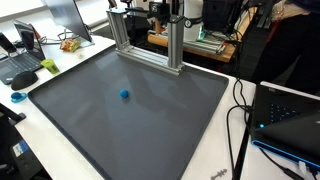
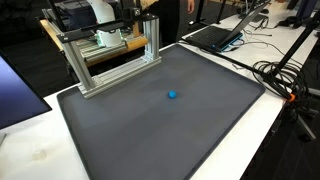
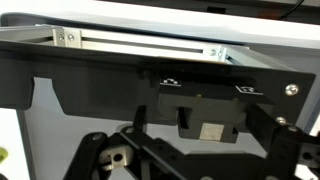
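Note:
A small blue ball (image 1: 124, 95) (image 2: 172, 96) lies alone near the middle of a large dark grey mat (image 1: 150, 130) (image 2: 150, 140). An aluminium frame (image 1: 145, 45) (image 2: 110, 65) stands on the mat's far edge. The arm sits behind that frame, far from the ball. In the wrist view my gripper (image 3: 190, 150) shows as dark linkages set wide apart at the bottom left and right, with a black block on the frame's top between them. The frame's rail (image 3: 140, 42) runs across the top of that view. The ball is out of the wrist view.
An open laptop (image 1: 285, 115) (image 2: 215, 35) and black cables (image 1: 238, 110) (image 2: 280, 70) lie beside the mat. A black item (image 1: 20, 60), a green item (image 1: 48, 65) and a teal item (image 1: 17, 97) sit on the white table on the opposite side.

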Action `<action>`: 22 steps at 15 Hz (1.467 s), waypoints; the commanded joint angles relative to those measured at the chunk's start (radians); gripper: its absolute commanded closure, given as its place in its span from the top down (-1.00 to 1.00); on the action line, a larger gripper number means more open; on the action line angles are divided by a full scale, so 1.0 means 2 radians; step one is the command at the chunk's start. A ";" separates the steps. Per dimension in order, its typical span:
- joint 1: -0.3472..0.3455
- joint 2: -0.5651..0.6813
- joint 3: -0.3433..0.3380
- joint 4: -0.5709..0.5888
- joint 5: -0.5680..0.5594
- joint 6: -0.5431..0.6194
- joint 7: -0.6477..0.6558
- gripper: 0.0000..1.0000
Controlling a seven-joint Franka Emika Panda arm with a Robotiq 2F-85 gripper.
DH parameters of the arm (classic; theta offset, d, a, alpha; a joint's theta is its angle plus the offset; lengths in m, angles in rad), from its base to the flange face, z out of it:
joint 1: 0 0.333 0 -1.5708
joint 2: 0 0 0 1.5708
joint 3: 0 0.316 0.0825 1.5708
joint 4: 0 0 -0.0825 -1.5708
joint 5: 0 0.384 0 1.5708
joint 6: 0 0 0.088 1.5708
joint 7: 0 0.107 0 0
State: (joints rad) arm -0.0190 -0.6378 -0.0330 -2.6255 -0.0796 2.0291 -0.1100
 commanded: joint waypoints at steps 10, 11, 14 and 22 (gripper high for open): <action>0.004 -0.010 0.003 -0.005 0.026 0.009 0.037 1.00; 0.004 -0.011 0.003 -0.004 0.027 0.008 0.039 1.00; 0.006 -0.006 0.004 -0.005 0.040 0.012 0.050 1.00; 0.001 0.003 0.024 -0.009 0.039 0.046 0.087 1.00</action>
State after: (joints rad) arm -0.0171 -0.6342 -0.0002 -2.6308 -0.0082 2.0907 0.0355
